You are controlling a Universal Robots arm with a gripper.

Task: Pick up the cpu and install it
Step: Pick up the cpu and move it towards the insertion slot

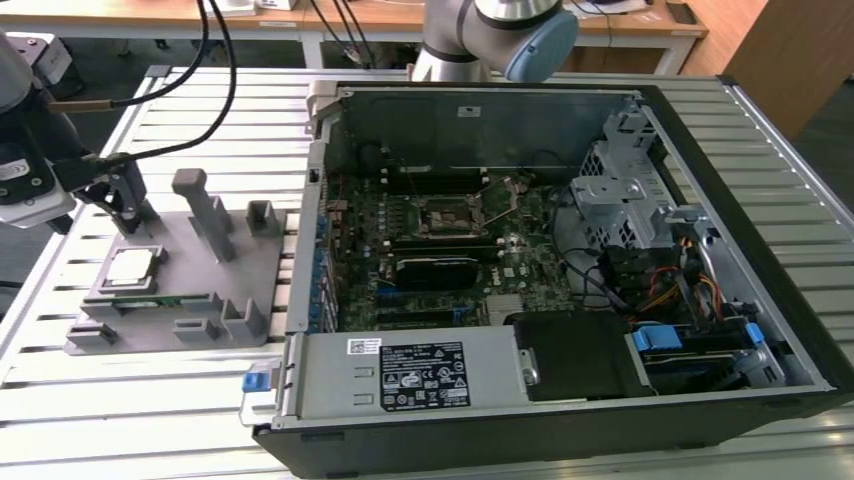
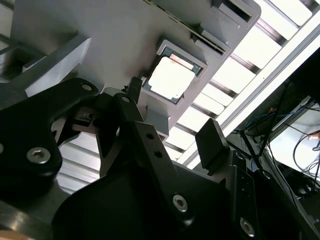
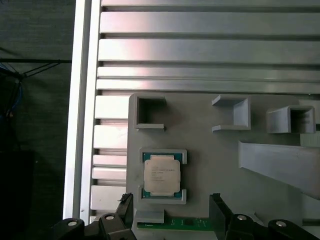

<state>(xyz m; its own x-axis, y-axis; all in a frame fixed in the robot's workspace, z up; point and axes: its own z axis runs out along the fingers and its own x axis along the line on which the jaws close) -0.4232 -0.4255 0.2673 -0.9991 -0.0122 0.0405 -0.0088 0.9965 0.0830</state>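
Here the cpu (image 1: 131, 268) is seen lying flat in a square recess of a grey fixture plate (image 1: 200, 290), which rests on the slatted metal bench (image 1: 160, 400) at the exterior view's left. In both wrist views the chip's pale metal top (image 3: 161, 173) (image 2: 171, 78) is turned upward and is framed by two raised lips of the recess. A narrow green memory stick (image 3: 175, 223) is set on edge in a slot just beside that recess.

The gripper (image 1: 127, 208) is held over the far left part of the fixture plate, above the cpu and apart from it. In the first wrist view its two black fingers (image 3: 125, 205) are spread wide with nothing grasped between them, and the chip is touched by neither. The same released spread is shown in the second wrist view (image 2: 172, 112).

An open computer case (image 1: 747, 200) occupies the middle and the exterior view's right of the bench. The motherboard (image 1: 521, 260) is exposed inside it, and its square black-framed socket (image 1: 447, 215) is found well apart from the cpu. The arm's base (image 1: 494, 30) stands at the far side.
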